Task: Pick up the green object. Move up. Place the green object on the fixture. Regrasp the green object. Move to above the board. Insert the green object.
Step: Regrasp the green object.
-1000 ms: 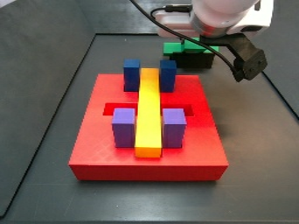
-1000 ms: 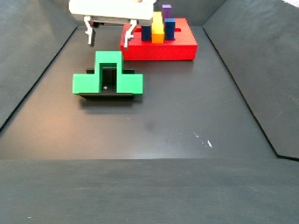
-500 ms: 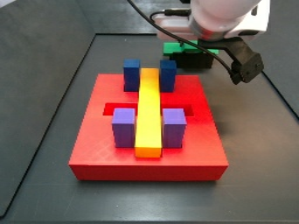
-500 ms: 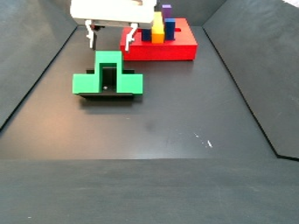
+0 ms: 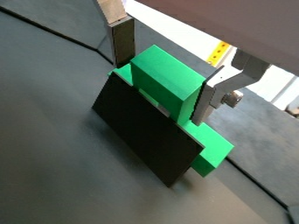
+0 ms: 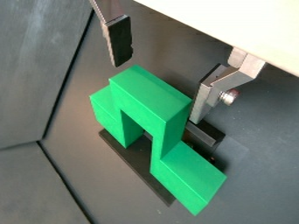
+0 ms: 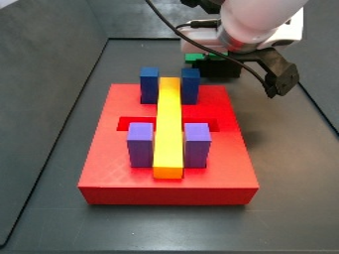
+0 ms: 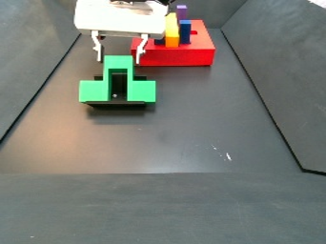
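The green object (image 8: 117, 86) rests on the black fixture (image 8: 117, 106), its tall central block upward and its arms out to each side. My gripper (image 8: 118, 48) hangs open just over it. In both wrist views the fingers (image 5: 122, 39) (image 6: 211, 96) stand on either side of the central block's top without touching the green object (image 5: 163, 79) (image 6: 146, 105). The fixture (image 5: 146, 131) shows as a dark slab beneath the piece. In a side view the gripper (image 7: 219, 55) hides most of the green object (image 7: 195, 56). The red board (image 7: 166, 159) lies beside it.
On the board stand two blue blocks (image 7: 150, 79), two purple blocks (image 7: 139, 141) and a long yellow bar (image 7: 169, 124). A black cable (image 7: 172, 25) runs to the wrist. Raised walls (image 8: 38, 86) border the dark floor on both sides.
The gripper has come down slightly toward the green object, staying open. The green object and the fixture have not moved.
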{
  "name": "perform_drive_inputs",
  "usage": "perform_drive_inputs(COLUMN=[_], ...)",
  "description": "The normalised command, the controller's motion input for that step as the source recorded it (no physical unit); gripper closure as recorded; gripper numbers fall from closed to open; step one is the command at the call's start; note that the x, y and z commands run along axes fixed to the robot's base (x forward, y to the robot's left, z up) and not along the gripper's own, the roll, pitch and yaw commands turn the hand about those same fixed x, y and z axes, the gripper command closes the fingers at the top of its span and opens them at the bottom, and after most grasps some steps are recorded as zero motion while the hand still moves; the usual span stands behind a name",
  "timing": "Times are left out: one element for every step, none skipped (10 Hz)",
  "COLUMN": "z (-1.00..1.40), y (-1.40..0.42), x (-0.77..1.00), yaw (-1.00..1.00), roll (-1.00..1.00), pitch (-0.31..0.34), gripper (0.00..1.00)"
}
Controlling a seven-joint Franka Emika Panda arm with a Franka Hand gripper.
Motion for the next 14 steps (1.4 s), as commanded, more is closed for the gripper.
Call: perform_drive_inputs(z=[0.0, 0.0, -0.01, 0.0, 0.0, 0.0, 0.09, 0.08, -0.09, -0.16, -0.15, -0.14, -0.1, -0.08], y=[0.1, 0.12, 0.07, 0.06, 0.1, 0.13, 0.14, 0.09, 0.01, 0.0, 0.01, 0.03, 0.04, 0.03], x=[0.01, 0.01, 0.0, 0.0, 0.0, 0.0, 0.06, 0.09, 0.0, 0.0, 0.0, 0.0, 0.0, 0.0], yaw=[0.28, 0.27, 0.27, 0.26, 0.23, 0.19, 0.13, 0.11, 0.09, 0.11, 0.11, 0.11, 0.11, 0.1], roll=[-0.25, -0.24, -0.2, -0.17, -0.13, -0.07, -0.05, 0.0, 0.05, 0.02, 0.01, 0.02, 0.0, 0.0], pitch=[0.083, 0.074, 0.051, 0.046, 0.054, 0.071, 0.131, 0.157, 0.04, 0.0, 0.0, 0.0, 0.017, 0.029], gripper=[0.0, 0.0, 0.0, 0.0, 0.0, 0.0, 0.0, 0.0, 0.0, 0.0, 0.0, 0.0, 0.0, 0.0])
